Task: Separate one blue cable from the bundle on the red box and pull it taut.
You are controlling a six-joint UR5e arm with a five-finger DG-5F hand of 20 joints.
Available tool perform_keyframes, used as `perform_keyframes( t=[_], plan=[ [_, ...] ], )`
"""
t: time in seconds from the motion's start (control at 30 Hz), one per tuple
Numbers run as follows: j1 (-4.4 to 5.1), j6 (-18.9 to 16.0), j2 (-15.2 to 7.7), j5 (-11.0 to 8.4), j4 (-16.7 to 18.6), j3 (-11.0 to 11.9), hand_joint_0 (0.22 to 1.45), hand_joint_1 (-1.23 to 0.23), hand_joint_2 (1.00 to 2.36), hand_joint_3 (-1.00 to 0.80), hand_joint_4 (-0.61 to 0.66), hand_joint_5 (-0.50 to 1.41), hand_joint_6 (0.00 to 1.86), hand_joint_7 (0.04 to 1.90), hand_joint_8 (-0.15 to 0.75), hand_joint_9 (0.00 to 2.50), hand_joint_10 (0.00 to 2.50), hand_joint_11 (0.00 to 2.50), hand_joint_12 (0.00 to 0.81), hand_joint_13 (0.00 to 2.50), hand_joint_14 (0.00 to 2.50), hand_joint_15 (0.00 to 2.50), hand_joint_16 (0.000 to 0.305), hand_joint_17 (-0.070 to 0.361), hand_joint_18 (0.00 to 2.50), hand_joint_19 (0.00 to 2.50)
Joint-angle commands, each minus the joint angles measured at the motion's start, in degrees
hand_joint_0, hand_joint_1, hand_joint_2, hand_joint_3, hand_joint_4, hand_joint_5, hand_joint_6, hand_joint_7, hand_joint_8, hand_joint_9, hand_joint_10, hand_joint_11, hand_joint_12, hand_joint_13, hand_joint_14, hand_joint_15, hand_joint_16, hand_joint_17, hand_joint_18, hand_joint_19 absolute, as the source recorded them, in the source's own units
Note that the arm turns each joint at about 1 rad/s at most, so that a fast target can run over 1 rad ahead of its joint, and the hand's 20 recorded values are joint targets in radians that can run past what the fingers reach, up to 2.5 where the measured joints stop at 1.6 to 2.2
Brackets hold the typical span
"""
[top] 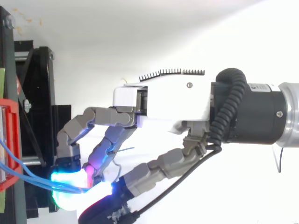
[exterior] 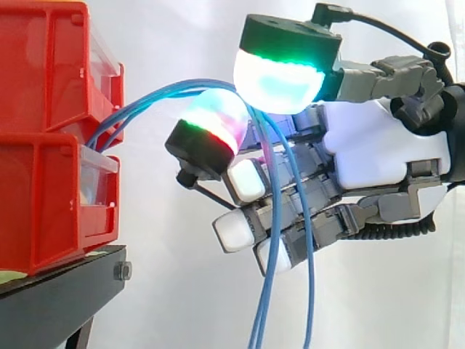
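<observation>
Several thin blue cables (exterior: 156, 94) come out between two stacked red boxes (exterior: 43, 80) at the left and arc up and to the right. They pass between a green-white fingertip pad (exterior: 280, 76) and a red-green one (exterior: 211, 127) of my hand (exterior: 370, 153), which pinch together on them. Past the pinch the strands hang down loosely (exterior: 272, 291) in front of the other, curled fingers. From above, my hand (top: 173, 100) reaches left and the blue strands (top: 18, 163) run from the red box (top: 11, 140) into the glowing pads. I cannot tell how many strands are pinched.
The red boxes sit on a black stand (exterior: 58, 298) at the left, also seen as the black frame (top: 37, 116) from above. A white curtain fills the background behind my hand.
</observation>
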State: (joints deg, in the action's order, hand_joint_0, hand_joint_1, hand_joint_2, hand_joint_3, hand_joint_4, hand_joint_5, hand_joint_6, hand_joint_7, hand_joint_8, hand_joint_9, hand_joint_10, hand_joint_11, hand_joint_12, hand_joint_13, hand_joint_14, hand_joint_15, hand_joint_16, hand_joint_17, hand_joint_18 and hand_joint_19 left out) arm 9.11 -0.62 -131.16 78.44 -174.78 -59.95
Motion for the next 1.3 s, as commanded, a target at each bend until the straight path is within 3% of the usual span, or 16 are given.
perform_keyframes(
  t=[0.0,0.13,0.33,0.47,0.53,0.63,0.73,0.93,1.27],
  plan=[
    [0.03,0.0,-0.1,0.05,-0.2,0.0,0.68,-0.92,1.02,-0.24,0.1,-0.19,0.89,0.91,0.311,0.82,0.01,0.38,0.368,0.82,0.01,0.29,0.046,0.104,0.74,0.4],
    [0.03,0.0,0.0,-0.13,-0.3,0.0,0.66,-0.89,1.0,-0.5,0.16,-0.18,0.86,0.93,0.323,0.86,0.01,0.38,0.365,0.83,0.01,0.29,0.045,0.102,0.74,0.4],
    [0.03,0.0,0.0,-0.13,-0.5,-0.1,0.55,-0.64,1.0,-0.5,0.18,-0.15,0.84,0.99,0.352,0.97,0.01,0.37,0.383,0.88,0.01,0.3,0.047,0.107,0.77,0.44],
    [0.12,0.0,0.0,-0.13,-0.5,0.0,0.55,-0.61,1.0,-0.5,0.18,-0.13,0.83,1.02,0.358,1.0,0.01,0.38,0.387,0.9,0.01,0.31,0.047,0.106,0.77,0.45],
    [0.12,0.0,0.0,-0.13,-0.5,-0.1,0.58,-0.63,1.0,-0.49,0.17,-0.13,0.82,1.03,0.353,1.01,0.01,0.39,0.385,0.9,0.01,0.31,0.046,0.104,0.77,0.45],
    [0.12,0.0,0.0,-0.13,-0.5,0.0,0.61,-0.71,1.01,-0.33,0.15,-0.14,0.83,1.09,0.352,1.0,0.01,0.39,0.384,0.9,0.01,0.31,0.046,0.103,0.77,0.45],
    [0.12,0.0,0.0,-0.13,-0.5,0.0,0.61,-0.8,1.02,-0.17,0.12,-0.15,0.86,1.03,0.358,0.97,0.01,0.39,0.394,0.91,0.01,0.31,0.048,0.109,0.8,0.43],
    [0.12,0.0,0.0,-0.13,-0.5,0.0,0.64,-0.89,1.02,-0.08,0.06,-0.18,0.89,0.97,0.331,0.87,0.01,0.38,0.379,0.85,0.01,0.31,0.047,0.105,0.78,0.43],
    [-0.05,0.0,0.0,0.05,-0.5,0.0,0.72,-0.94,1.01,-0.41,0.14,-0.19,0.85,0.88,0.319,0.82,0.01,0.38,0.374,0.83,0.01,0.29,0.046,0.103,0.76,0.4]
  ],
)
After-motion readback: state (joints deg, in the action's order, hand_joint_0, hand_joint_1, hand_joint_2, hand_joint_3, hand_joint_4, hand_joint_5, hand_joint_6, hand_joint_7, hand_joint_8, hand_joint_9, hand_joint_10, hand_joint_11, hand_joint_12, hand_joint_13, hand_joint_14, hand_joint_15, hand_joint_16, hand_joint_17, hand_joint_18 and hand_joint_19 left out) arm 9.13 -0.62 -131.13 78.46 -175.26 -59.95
